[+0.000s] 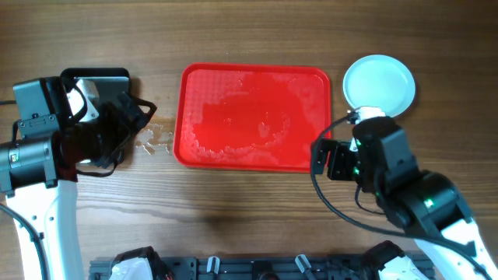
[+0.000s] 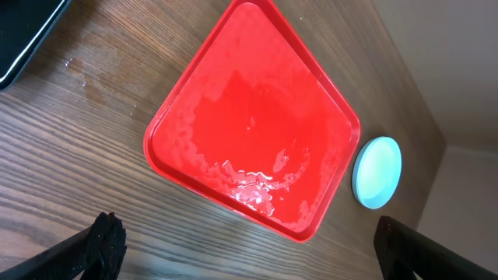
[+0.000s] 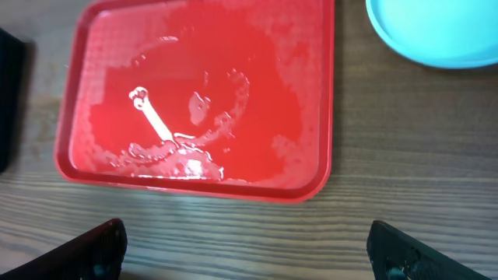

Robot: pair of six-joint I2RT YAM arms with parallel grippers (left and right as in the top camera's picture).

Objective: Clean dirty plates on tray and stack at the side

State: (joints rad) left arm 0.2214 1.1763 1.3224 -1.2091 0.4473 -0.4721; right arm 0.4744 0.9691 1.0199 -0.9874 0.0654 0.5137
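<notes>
The pale-blue plates (image 1: 379, 80) sat on the counter (image 1: 233, 202) just off the far right corner of the red tray (image 1: 255, 117), close to it but not touching. From above they read as a single round shape, so how many lay stacked there could not be told. The left wrist view showed them beyond the tray's far corner (image 2: 378, 172), and the right wrist view caught only their near edge (image 3: 436, 31).

The tray lay flat in the middle of the counter, carrying only a film of water and beaded droplets, thickest along its near side.

A small puddle (image 1: 156, 140) spread on the wood between the tray's left edge and a black tray (image 1: 117, 76), which stood at the far left, partly under the left arm.

The left fingers (image 2: 105, 245) hung spread wide apart above the counter near the red tray's left end, gripping nothing. The right fingers (image 3: 101, 249) were likewise spread wide and bare, poised above the wood in front of the tray's near right corner, with the plates just beyond.
</notes>
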